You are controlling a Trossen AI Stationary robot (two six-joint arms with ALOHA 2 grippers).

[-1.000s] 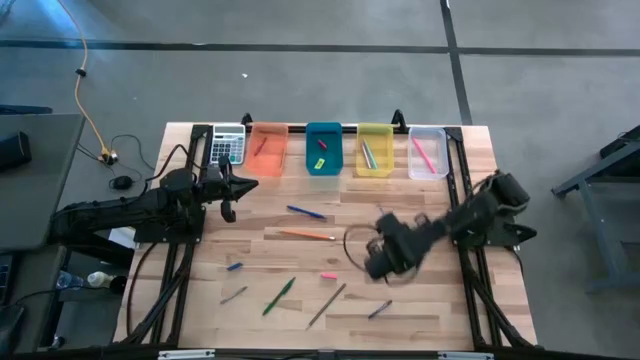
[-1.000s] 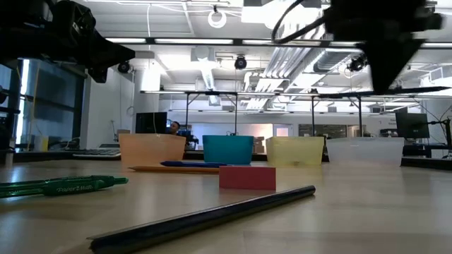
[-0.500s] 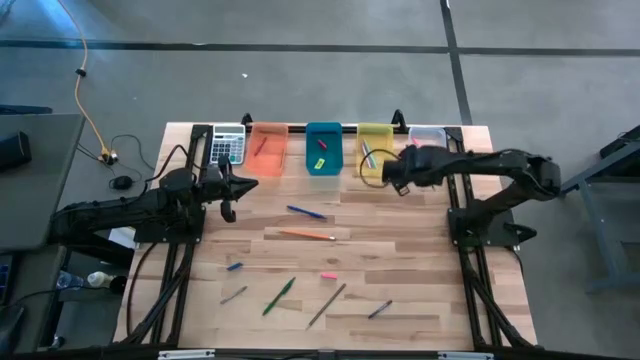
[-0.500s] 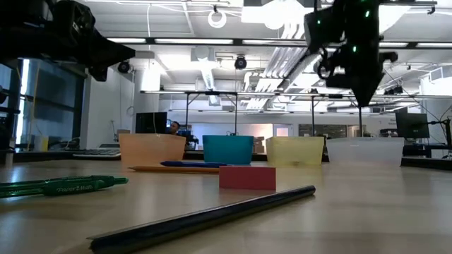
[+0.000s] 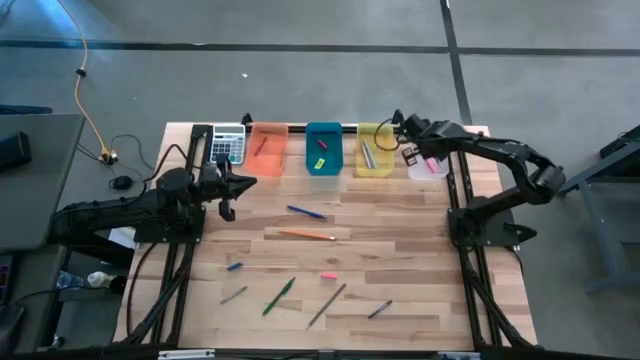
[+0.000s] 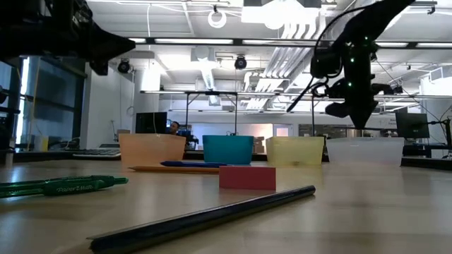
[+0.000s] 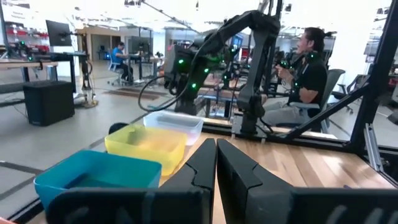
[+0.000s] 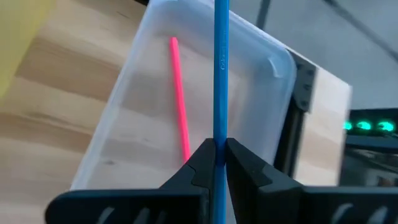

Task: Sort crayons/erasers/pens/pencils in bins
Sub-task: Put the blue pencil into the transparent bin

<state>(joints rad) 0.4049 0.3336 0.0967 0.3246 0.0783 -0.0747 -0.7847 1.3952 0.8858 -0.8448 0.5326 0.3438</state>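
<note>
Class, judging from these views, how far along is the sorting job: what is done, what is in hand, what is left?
Done: items already lie in the four bins, including a pink stick in the clear bin.
In hand: the right gripper, shut on a blue stick, is above the clear bin.
Left: several sticks and a pink eraser on the table; the left gripper waits, shut.

Even, diffuse overhead light across the worktop (image 5: 400, 260) in the high view; shadows under the arms faint and soft-edged. Low view strongly backlit: bright ceiling strip lights (image 6: 296, 14) blow out to white, arms read as near silhouettes. Foreground dark pencil (image 6: 205, 219) soft, out of focus; far room sharper. Left wrist view bright, hazy at the windows, near teal bin (image 7: 99, 177) blurred. Right wrist view evenly lit, mild glare on the clear bin (image 8: 273, 68) rim.
</note>
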